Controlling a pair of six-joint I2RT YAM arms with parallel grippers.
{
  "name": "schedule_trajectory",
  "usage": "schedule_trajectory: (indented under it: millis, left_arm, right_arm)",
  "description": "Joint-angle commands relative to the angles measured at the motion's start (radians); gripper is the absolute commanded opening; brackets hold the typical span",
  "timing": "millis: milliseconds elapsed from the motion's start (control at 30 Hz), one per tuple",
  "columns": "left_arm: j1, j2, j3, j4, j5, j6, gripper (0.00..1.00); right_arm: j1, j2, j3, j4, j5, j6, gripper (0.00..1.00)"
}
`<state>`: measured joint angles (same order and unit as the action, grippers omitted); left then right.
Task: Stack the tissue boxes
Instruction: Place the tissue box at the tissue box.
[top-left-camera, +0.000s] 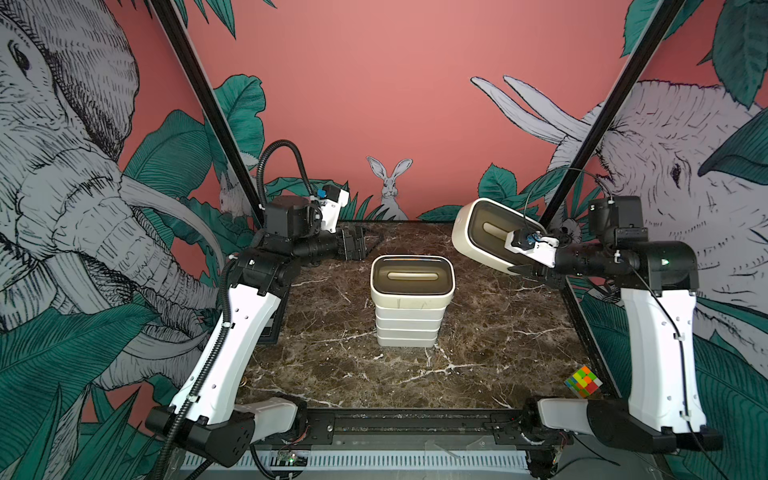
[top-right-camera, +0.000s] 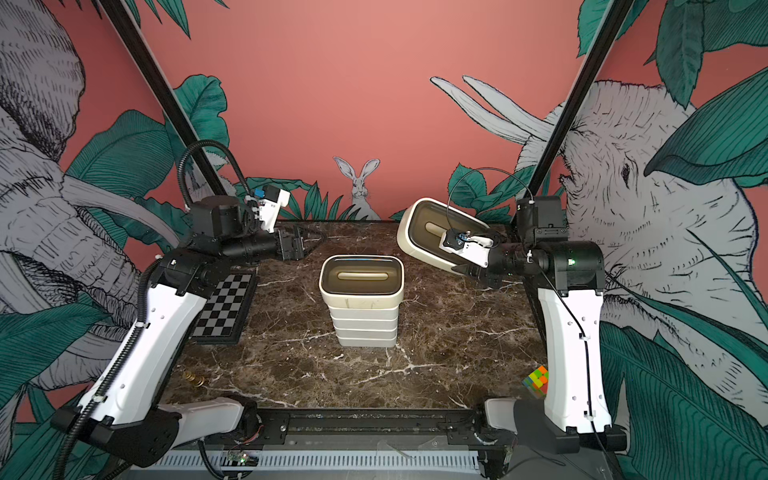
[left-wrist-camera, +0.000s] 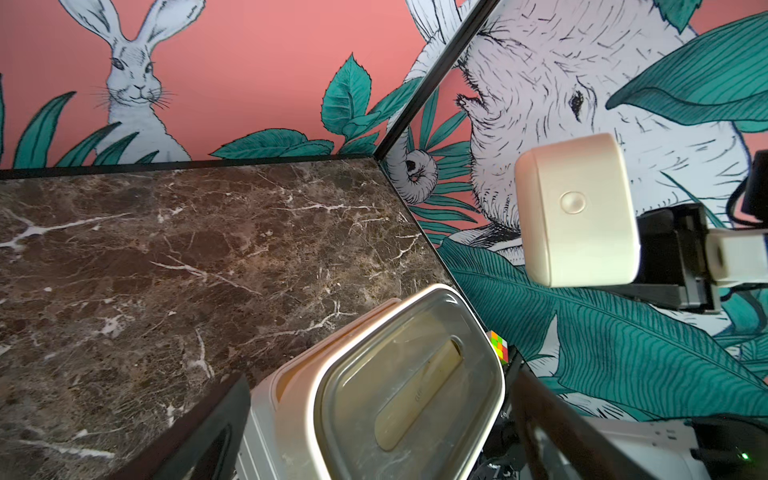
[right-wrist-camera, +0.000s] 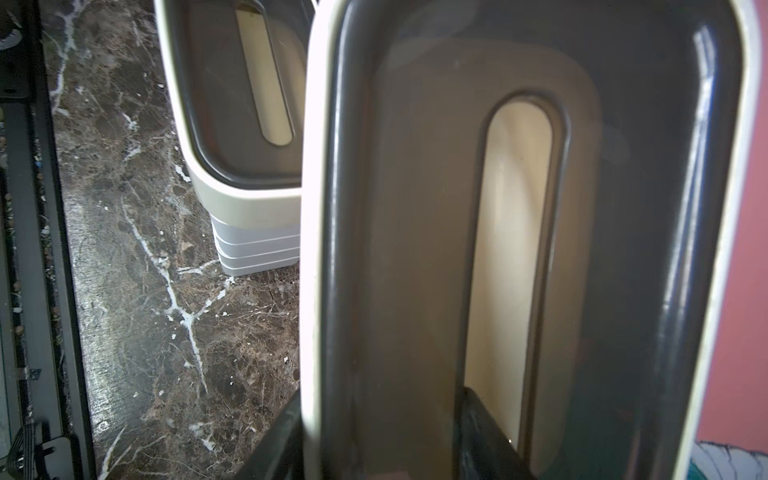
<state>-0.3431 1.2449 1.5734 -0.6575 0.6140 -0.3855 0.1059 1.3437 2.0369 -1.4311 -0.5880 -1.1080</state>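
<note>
Right wrist: box (apparently) within end effector

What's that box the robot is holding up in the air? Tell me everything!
The white rounded plastic tissue box has a dark smoky lid with a long oval slot, cream inside. Its underside has a small round dimple. It hangs tilted in the air, right of and apart from the stack of white boxes. Only the right gripper holds it, one finger in the slot.

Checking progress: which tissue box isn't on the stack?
The dark-lidded box tilted in the air on the right, gripped by the right claw; the rest form the upright stack at mid-table.
</note>
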Motion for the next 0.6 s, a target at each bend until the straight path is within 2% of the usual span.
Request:
schedule_trajectory:
  millis: [0,200,333,567]
  left_arm:
    - [0.006,-0.037,-0.01,0.036,0.051,0.002,1.0]
    - [0.006,-0.047,-0.001,-0.011,0.076,0.012,1.0]
    - [0.007,-0.052,-0.011,-0.032,0.087,0.007,1.0]
    - [0.007,-0.107,-0.057,0.031,0.092,-0.048,1.0]
  right_arm:
    - [0.07,0.048,0.11,-0.077,-0.016,0.007,0.37]
    - [0.199,0.134,0.252,-0.102,0.064,0.093,0.4]
    - [0.258,0.192,0.331,-0.118,0.075,0.136,0.39]
    - [0.382,0.305,0.466,-0.137,0.148,0.183,0.36]
